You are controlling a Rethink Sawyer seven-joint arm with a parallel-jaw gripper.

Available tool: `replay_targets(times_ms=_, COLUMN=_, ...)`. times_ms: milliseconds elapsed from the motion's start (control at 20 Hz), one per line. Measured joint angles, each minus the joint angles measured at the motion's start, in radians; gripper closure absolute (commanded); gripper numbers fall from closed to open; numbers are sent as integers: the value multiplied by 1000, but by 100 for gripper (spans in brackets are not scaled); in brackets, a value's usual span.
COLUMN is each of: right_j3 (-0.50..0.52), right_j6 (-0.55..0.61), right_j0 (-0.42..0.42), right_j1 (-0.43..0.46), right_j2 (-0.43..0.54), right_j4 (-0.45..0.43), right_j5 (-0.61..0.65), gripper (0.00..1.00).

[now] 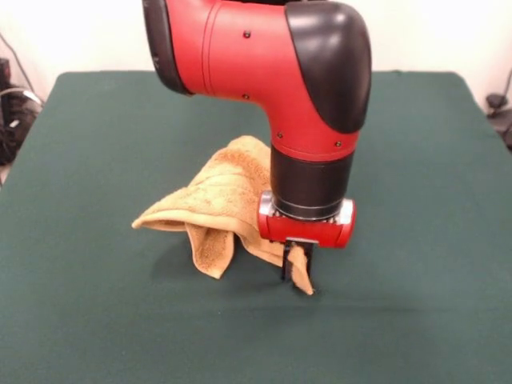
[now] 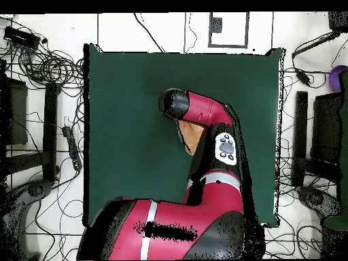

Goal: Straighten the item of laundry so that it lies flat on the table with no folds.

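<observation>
The golden-tan towel (image 1: pixel 218 202) is crumpled and folded, partly lifted off the dark green table (image 1: pixel 88 320), near its middle. My gripper (image 1: pixel 297 268) points straight down at the towel's right end and is shut on a corner of it, which hangs between the fingers just above the cloth. The rest of the towel drapes left and back from the gripper, with a flap hanging down at the front. In the overhead view only a patch of the towel (image 2: pixel 192 134) shows beside the arm; the gripper is hidden under the arm.
The red and black arm (image 1: pixel 264 64) comes down over the table's middle and hides part of the towel. Cables and equipment (image 2: pixel 47 68) lie on the floor around the table.
</observation>
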Motion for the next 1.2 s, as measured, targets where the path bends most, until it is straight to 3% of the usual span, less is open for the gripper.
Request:
replay_targets(times_ms=450, right_j3=75, right_j6=103, right_j0=55, right_j1=-10, right_j2=-66, right_j4=113, right_j5=-67, gripper=100)
replay_targets(times_ms=550, right_j3=129, right_j6=202, right_j0=103, right_j1=-20, right_j2=-87, right_j4=193, right_j5=-100, gripper=100)
replay_targets(times_ms=850, right_j3=208, right_j6=411, right_j0=224, right_j1=-33, right_j2=-101, right_j4=319, right_j5=-112, gripper=100)
replay_targets(times_ms=1200, right_j3=255, right_j6=557, right_j0=301, right_j1=-50, right_j2=-103, right_j4=375, right_j5=-114, gripper=100)
